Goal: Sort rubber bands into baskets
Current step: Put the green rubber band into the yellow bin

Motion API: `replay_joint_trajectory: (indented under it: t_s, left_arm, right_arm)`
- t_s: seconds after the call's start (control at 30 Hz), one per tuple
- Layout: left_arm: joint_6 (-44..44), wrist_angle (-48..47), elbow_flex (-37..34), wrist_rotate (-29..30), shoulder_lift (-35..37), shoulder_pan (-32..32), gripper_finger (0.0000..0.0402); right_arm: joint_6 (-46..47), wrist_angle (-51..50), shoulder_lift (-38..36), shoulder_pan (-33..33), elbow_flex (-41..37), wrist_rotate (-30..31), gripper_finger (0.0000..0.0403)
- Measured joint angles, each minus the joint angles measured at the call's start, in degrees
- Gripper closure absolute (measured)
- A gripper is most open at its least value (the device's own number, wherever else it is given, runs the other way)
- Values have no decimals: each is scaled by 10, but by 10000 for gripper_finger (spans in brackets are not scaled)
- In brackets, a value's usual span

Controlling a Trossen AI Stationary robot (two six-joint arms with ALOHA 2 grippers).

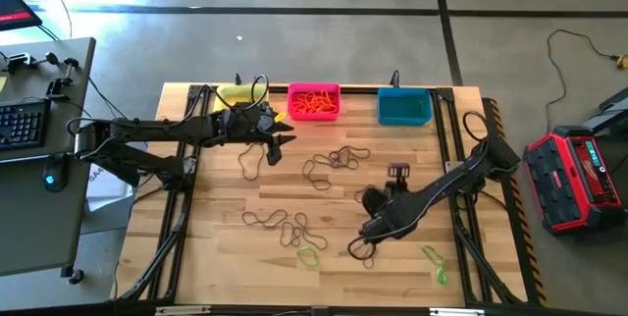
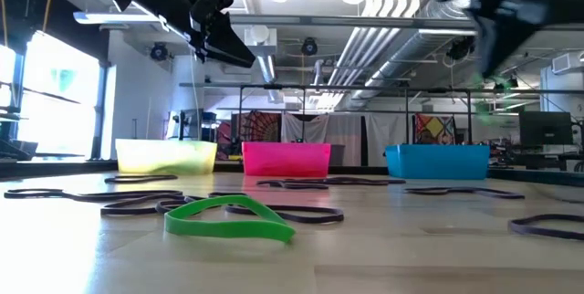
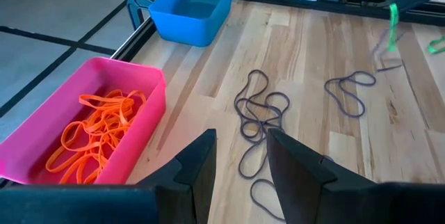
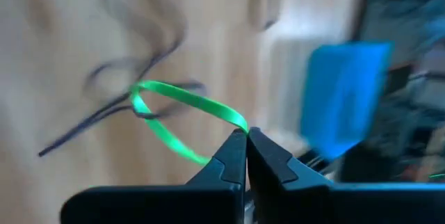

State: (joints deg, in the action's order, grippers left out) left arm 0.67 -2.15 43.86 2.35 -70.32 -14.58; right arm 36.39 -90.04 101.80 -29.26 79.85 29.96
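Fingers [image 4: 245,156] pinch green band [image 4: 182,116]; pink basket [image 3: 149,88] holds orange bands [image 3: 97,130].

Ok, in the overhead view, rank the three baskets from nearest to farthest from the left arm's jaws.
From the left gripper:
1. Pink basket, just beyond it, holding orange bands.
2. Yellow basket, behind the arm's wrist, only slightly farther.
3. Blue basket, far off toward the right arm's side.

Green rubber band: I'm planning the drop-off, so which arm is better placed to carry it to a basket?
The right. The right gripper is shut on the thin green rubber band, lifted off the wooden table. The left gripper hangs open and empty beside the pink plastic basket.
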Motion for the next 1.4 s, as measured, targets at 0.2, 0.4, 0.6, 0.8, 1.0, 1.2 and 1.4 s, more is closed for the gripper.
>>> replay_joint_trajectory:
  t_s: [0.2, 0.4, 0.6, 0.8, 1.0, 1.2, 1.4]
  left_arm:
    - [0, -1, 0, 0, 0, 0, 281]
    - [0, -2, 0, 0, 0, 0, 281]
    - [-5, -2, 0, 0, 0, 0, 288]
    - [-1, 1, -2, 0, 0, 0, 307]
    - [-13, 122, -89, 0, 0, 2, 332]
    - [-20, 231, -167, -3, 0, 0, 355]
    - [-61, 229, -180, -82, -1, 0, 360]
  right_arm:
    - [-29, 0, 0, -8, 0, 159, 403]
    - [-38, 1, 0, -10, 0, 310, 403]
    - [-29, 76, 0, 23, -1, 321, 403]
    - [-45, 174, -1, 70, -14, 311, 403]
    - [-101, 298, -3, 130, -93, 281, 403]
    - [-267, 577, -3, 185, -166, 193, 403]
    - [-388, 846, -3, 247, -215, 102, 403]
